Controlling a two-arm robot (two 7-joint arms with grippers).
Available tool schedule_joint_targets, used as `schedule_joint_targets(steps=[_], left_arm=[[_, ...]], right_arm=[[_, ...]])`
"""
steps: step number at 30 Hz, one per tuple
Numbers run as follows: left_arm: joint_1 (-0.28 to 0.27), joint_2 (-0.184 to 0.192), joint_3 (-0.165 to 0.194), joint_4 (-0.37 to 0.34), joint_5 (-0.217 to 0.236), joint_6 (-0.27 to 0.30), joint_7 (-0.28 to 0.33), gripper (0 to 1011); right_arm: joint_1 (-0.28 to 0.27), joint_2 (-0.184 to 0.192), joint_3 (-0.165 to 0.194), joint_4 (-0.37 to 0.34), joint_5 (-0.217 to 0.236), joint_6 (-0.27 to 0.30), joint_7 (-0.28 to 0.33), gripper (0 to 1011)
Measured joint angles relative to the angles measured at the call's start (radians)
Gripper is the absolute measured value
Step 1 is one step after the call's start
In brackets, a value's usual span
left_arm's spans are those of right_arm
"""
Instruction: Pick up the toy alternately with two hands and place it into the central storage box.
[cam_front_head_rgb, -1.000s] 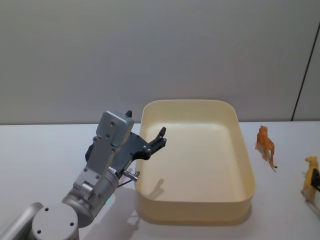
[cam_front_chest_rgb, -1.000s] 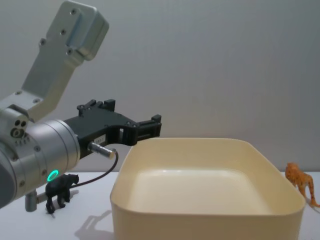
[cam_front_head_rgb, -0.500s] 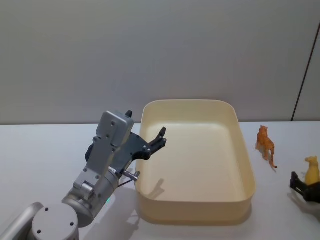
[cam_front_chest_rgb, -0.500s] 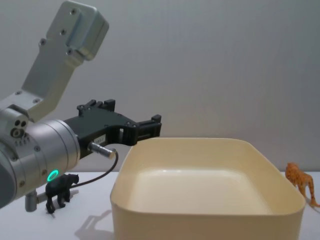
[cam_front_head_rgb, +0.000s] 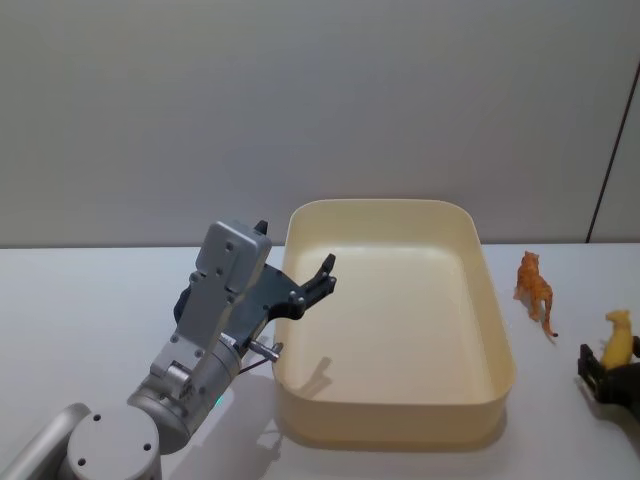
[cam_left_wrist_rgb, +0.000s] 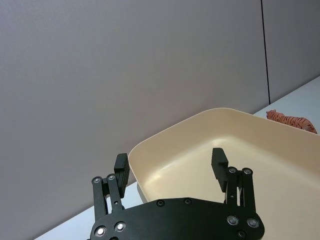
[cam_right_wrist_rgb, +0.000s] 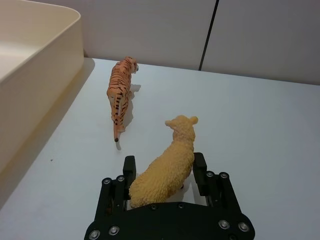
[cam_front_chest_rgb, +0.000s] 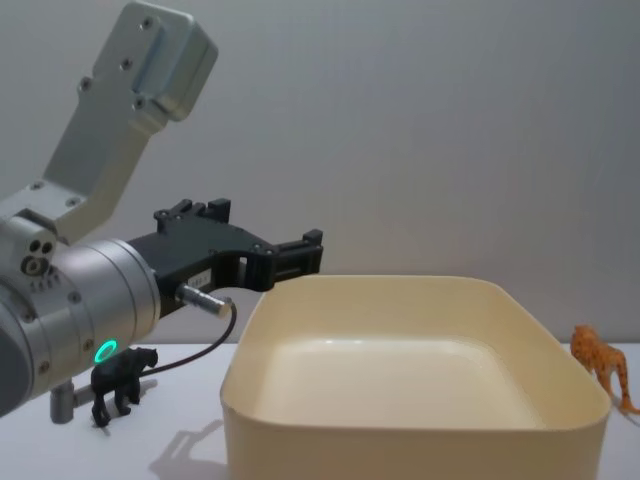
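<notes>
Closing now: black long-fingered right gripper (cam_right_wrist_rgb: 165, 162), around both flanks of the woolly yellow plastic sheep (cam_right_wrist_rgb: 175, 142).
Sheep's place: outside the large cream-yellow rounded plastic tub (cam_front_head_rgb: 390, 425), at its 4 o'clock.
Other arm: left gripper (cam_front_head_rgb: 315, 283), fingers spread, hovering over the tub's 9 o'clock rim.
Bystander: orange striped plastic tiger (cam_right_wrist_rgb: 120, 92), at the tub's 3 o'clock, near the sheep.

My left pincer (cam_left_wrist_rgb: 170, 161) and right pincer (cam_right_wrist_rgb: 165, 169) are matt black, hard plastic by the look, dotted with small shiny metal screws. My left arm (cam_front_chest_rgb: 90, 310) is smooth silver metal with a dull sheen. The box (cam_front_head_rgb: 390, 412) is smooth cream plastic, faintly glossy. The sheep (cam_right_wrist_rgb: 172, 150) has a rough, nubbly coat; the tiger (cam_right_wrist_rgb: 120, 90) is smooth painted plastic. The table (cam_right_wrist_rgb: 240, 115) is white and matt.
</notes>
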Motion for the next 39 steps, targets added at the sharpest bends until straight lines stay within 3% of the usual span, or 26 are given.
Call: schedule_joint_targets(steps=[2,6,12,14,25,39], left_arm=[[0.0,0.0,0.0,0.0,0.0,0.0,0.0,1001],[0.0,0.0,0.0,0.0,0.0,0.0,0.0,1001],[0.0,0.0,0.0,0.0,0.0,0.0,0.0,1001],[0.0,0.0,0.0,0.0,0.0,0.0,0.0,1001],[0.0,0.0,0.0,0.0,0.0,0.0,0.0,1001],[0.0,0.0,0.0,0.0,0.0,0.0,0.0,1001]], right_arm=[[0.002,-0.002,-0.001,0.003,-0.002,0.001,0.001,621],[0.007,-0.004,-0.002,0.01,-0.005,0.002,0.003,578],[0.006,-0.005,-0.002,0.011,-0.008,-0.002,0.011,349],[0.004,-0.004,-0.002,0.007,-0.008,-0.011,0.019,324],[-0.023,0.015,0.01,-0.039,-0.004,-0.085,0.064,310],[-0.057,0.052,0.036,-0.17,0.045,-0.177,0.167,310]])
